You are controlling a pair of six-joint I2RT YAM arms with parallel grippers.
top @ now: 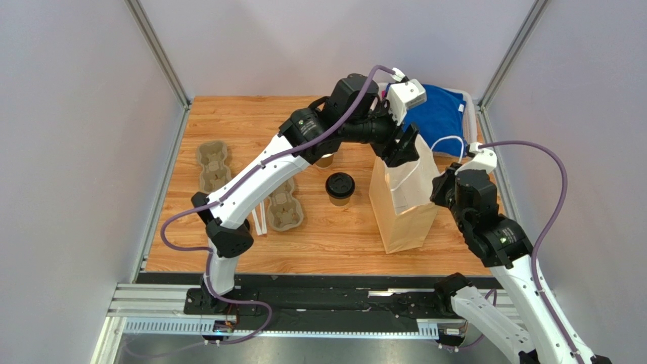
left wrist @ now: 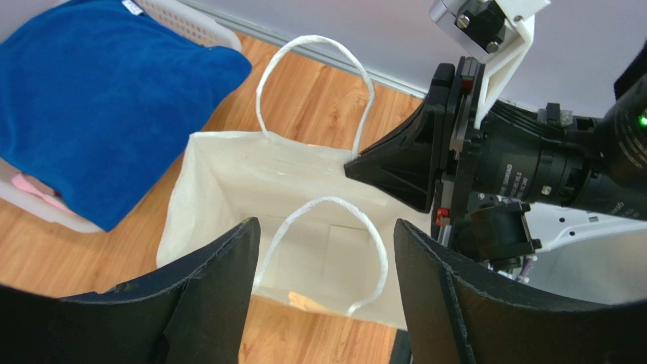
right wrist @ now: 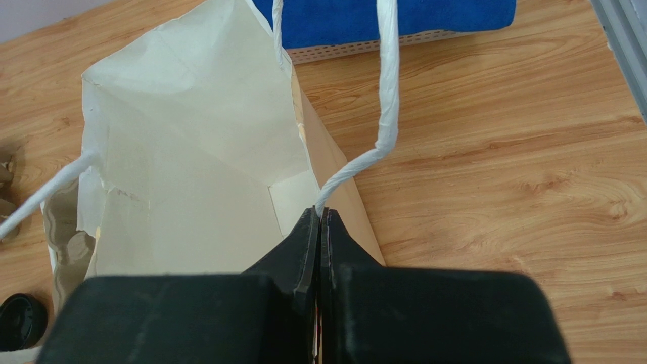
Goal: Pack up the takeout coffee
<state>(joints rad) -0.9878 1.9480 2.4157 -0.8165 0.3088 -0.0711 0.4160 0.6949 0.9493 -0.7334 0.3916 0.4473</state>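
One lidded takeout coffee (top: 339, 188), light and crushable left of the bag (top: 402, 205), wants a mid-wall grip; left hand (left wrist: 326, 288) spread, right hand (right wrist: 319, 220) pinching the bag's rim.

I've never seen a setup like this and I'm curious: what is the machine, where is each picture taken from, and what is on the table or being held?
Two robot arms are bolted to a wooden table. One picture looks down from above; the other two come from cameras on each wrist. The right gripper is shut, pinching the rim of a paper bag beside its white handle, holding it open. The left gripper hovers open and empty above the bag's mouth. A lidded coffee cup stands beside the bag, with cardboard cup carriers to the left and a blue cloth behind.
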